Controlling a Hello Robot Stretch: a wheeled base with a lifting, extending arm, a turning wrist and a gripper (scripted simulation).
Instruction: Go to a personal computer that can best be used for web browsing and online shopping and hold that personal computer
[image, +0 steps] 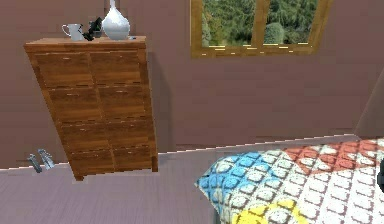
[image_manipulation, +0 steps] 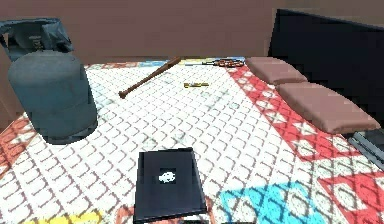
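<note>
My bed stop: the personal computer is right here on the quilt.

The big bed (image_manipulation: 250, 150) has a bright quilt. A fat grey gas cylinder sits on it, and well apart from that lies the flat dark personal computer (image_manipulation: 168, 183), lid down, near the arm side view's bottom edge. I think I should come down slowly, straight over it, and take one thin edge so it does not slide. I cannot tell what my gripper is doing. I count one bed, one gas cylinder, two pillows (image_manipulation: 322, 105), one personal computer and one bat (image_manipulation: 150, 77).
</note>
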